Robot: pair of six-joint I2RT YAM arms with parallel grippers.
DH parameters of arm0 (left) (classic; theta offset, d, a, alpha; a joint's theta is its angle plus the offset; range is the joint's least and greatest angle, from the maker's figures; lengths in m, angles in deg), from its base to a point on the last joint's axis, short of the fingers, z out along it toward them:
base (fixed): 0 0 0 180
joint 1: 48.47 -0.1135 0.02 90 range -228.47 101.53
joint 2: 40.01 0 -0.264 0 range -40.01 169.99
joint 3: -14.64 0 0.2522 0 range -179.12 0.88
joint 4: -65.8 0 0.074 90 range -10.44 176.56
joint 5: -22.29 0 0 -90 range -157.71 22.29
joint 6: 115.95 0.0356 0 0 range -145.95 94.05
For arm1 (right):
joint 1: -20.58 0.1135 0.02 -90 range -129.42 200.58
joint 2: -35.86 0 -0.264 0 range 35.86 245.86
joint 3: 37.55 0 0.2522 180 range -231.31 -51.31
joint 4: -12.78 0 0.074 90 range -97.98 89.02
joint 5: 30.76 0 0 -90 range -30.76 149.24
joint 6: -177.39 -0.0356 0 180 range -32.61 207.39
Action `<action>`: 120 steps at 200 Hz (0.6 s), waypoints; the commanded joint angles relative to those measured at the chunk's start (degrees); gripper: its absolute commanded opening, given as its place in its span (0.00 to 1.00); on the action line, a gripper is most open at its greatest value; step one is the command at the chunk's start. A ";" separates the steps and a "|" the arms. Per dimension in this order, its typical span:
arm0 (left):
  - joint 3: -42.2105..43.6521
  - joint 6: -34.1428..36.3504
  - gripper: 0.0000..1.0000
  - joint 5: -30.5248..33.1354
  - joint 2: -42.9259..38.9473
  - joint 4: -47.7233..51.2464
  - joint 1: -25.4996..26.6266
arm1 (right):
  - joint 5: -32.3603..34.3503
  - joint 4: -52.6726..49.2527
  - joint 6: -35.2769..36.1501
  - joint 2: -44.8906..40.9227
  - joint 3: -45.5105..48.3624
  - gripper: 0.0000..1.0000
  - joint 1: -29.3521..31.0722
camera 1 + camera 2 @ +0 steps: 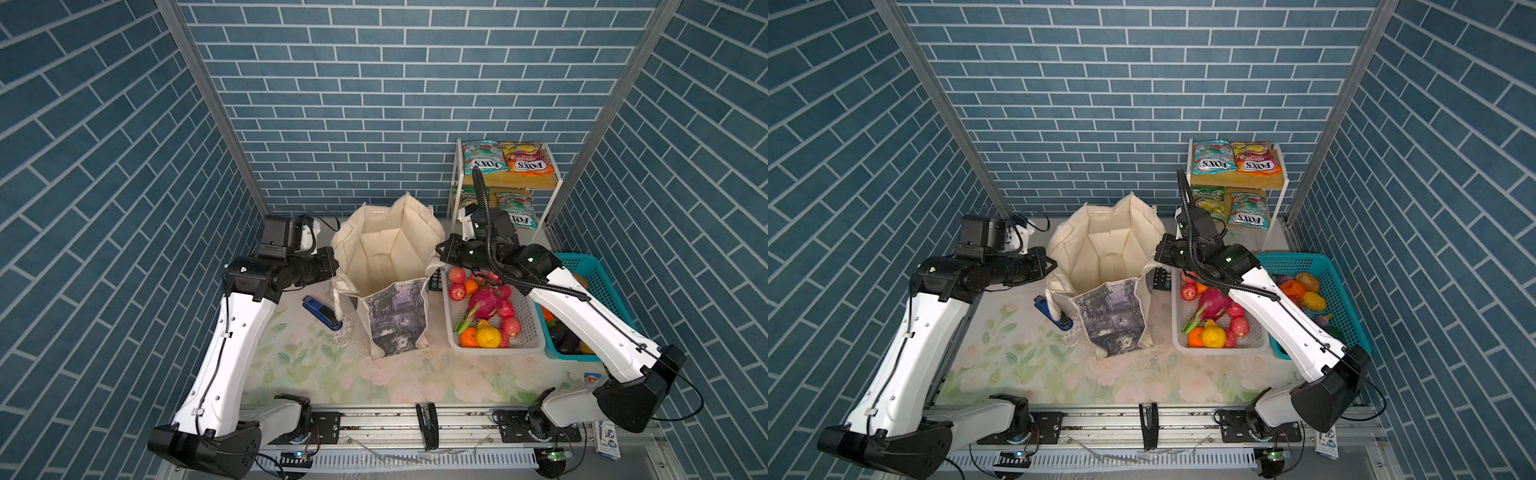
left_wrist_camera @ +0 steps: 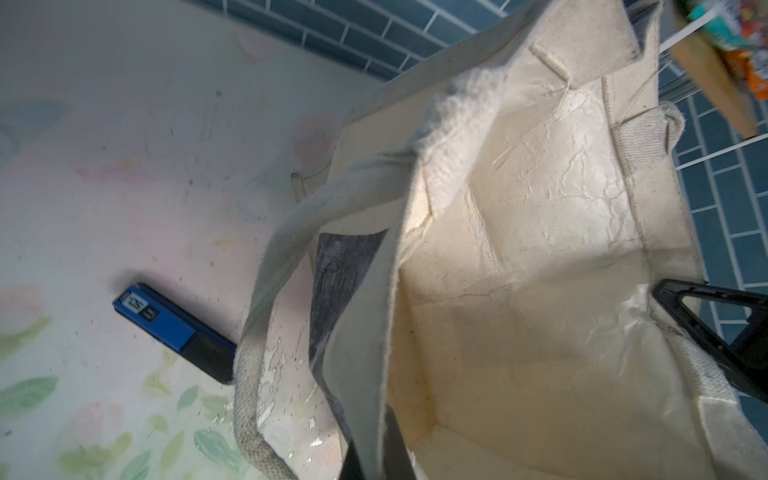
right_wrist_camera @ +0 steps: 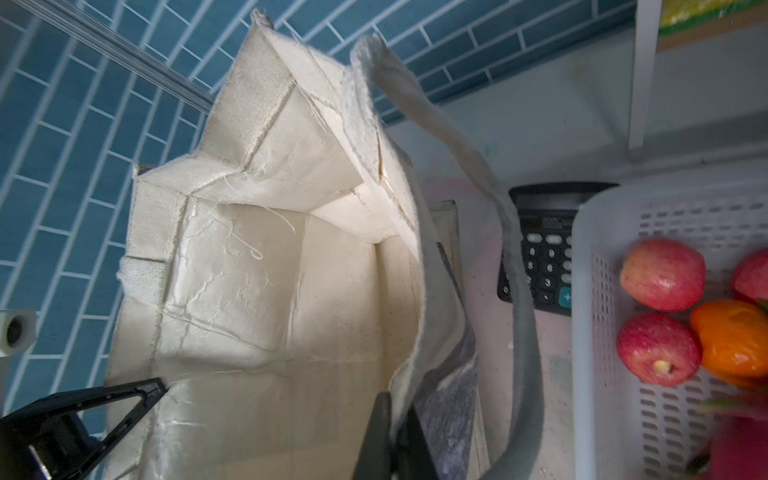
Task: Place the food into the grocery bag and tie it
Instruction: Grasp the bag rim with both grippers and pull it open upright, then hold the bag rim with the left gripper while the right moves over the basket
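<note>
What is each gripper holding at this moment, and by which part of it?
Both hold the grocery bag. The left gripper pinches its top rim on one side, the right gripper the rim on the opposite side.

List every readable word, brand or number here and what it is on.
"FOX'S": candy packets on the shelf, upside down in both top views.
"FRUITS": the orange packet.
"9", "6", "3", "+": calculator keys.
Label on the stapler: blurred, unreadable.
Print on the small carton at the front edge: too small.
</note>
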 commanded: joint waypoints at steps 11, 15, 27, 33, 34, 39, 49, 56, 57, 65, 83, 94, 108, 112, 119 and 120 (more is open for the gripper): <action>6.00 -2.69 0.00 3.82 -3.80 -3.40 3.32 | 1.38 -0.93 1.44 -3.33 5.41 0.00 0.97; 6.61 -2.76 0.00 4.13 -3.93 -3.52 3.85 | 1.48 -0.77 1.36 -3.59 6.12 0.00 1.05; 7.86 -2.67 0.00 5.25 -4.30 -3.34 5.36 | 1.58 -0.37 1.26 -4.18 8.03 0.00 1.34; 8.27 -2.63 0.00 6.11 -4.47 -3.01 6.07 | 1.66 -0.29 1.29 -4.45 8.73 0.00 1.42; 8.31 -2.58 0.00 6.26 -4.48 -2.97 6.18 | 1.66 -0.29 1.28 -4.50 8.79 0.00 1.48; 8.59 -2.51 0.00 7.04 -4.71 -2.74 6.68 | 1.66 -0.18 1.31 -4.67 9.32 0.00 1.60; 9.19 -2.37 0.00 8.02 -5.27 -2.50 7.39 | 1.80 -0.02 1.39 -4.96 10.17 0.00 1.89; 9.60 -2.27 0.00 8.35 -5.70 -2.43 7.60 | 1.79 0.11 1.56 -5.20 10.70 0.00 2.05; 9.67 -2.23 0.00 8.35 -5.80 -2.42 7.65 | 1.81 0.14 1.59 -5.22 10.73 0.00 2.06; 10.22 -2.04 0.00 8.60 -6.27 -2.19 7.70 | 2.00 0.14 1.74 -5.50 11.23 0.00 2.24; 11.60 -1.22 0.00 9.12 -6.85 -1.64 7.78 | 2.36 0.16 2.39 -5.78 11.82 0.00 2.33; 12.56 -0.66 0.00 9.03 -6.97 -1.53 7.78 | 2.27 0.15 2.97 -5.61 11.96 0.00 2.23; 13.63 -0.01 0.00 8.58 -6.61 -1.36 7.78 | 1.97 0.31 3.36 -5.28 12.00 0.00 2.33; 13.84 0.17 0.00 8.53 -6.62 -1.31 7.78 | 1.85 0.41 3.50 -5.17 12.08 0.00 2.32; 14.18 0.51 0.02 8.60 -6.61 -1.26 7.78 | 1.67 0.64 3.68 -4.99 12.16 0.00 2.34; 14.21 0.57 0.02 8.61 -6.56 -1.26 7.78 | 1.66 0.62 3.70 -4.94 12.17 0.00 2.34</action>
